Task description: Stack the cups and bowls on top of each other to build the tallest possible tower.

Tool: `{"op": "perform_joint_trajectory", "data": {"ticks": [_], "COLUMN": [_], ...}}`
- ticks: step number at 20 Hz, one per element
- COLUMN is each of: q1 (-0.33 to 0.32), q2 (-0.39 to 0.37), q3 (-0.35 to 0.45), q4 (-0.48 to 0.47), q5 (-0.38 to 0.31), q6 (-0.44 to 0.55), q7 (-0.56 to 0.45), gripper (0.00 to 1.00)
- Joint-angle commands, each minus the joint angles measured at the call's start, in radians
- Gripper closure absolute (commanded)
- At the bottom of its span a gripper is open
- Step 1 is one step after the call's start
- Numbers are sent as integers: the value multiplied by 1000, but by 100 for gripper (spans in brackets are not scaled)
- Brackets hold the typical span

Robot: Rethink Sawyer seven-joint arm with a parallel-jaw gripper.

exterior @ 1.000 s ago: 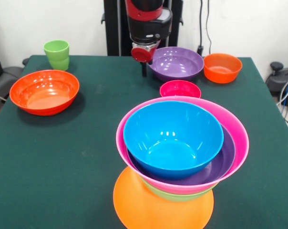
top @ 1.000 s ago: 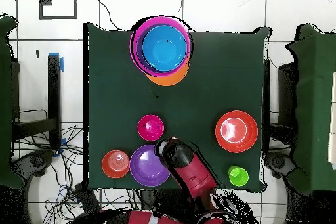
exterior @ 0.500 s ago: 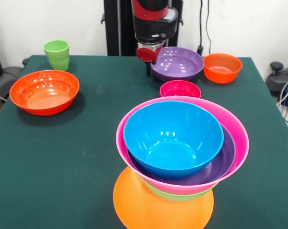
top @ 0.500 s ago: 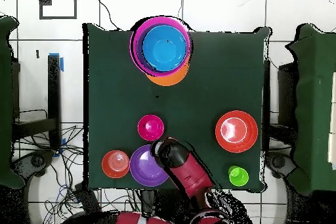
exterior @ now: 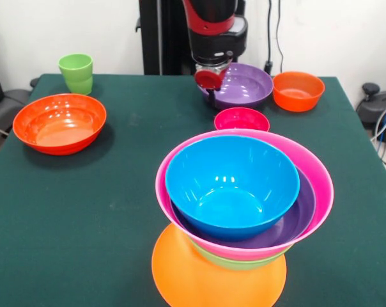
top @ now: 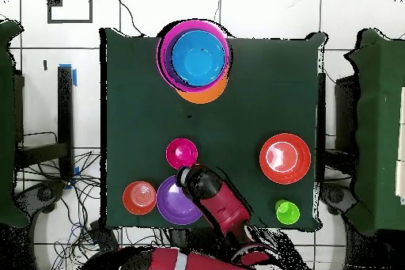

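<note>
Front view: gripper (exterior: 211,86) at near rim of purple bowl (exterior: 241,86), jaw state impossible to tell. Tower (exterior: 241,204) at table (exterior: 84,211) front edge, blue bowl (exterior: 231,185) topmost. Green cup (exterior: 76,73) at far corner.

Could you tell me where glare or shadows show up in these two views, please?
Front view: bright ceiling-light spots glint inside the blue bowl and the purple bowl; the large red-orange bowl casts a soft shadow on the table. Overhead view: white glare washes the red-orange bowl's centre.
</note>
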Motion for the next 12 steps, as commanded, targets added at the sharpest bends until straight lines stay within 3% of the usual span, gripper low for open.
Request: {"op": "perform_joint_trajectory", "data": {"ticks": [1,6,7,12], "q1": [-25,-11,3,50], "q2": [81,118,120,118], "q3": [165,140,120,64], "q4": [27,-3,-13,-43], "q5": [57,31,22,17], "q6": [-94,-111,-114,-100], "q7": [236,204,189,163], "gripper": [0,0,100,100]}}
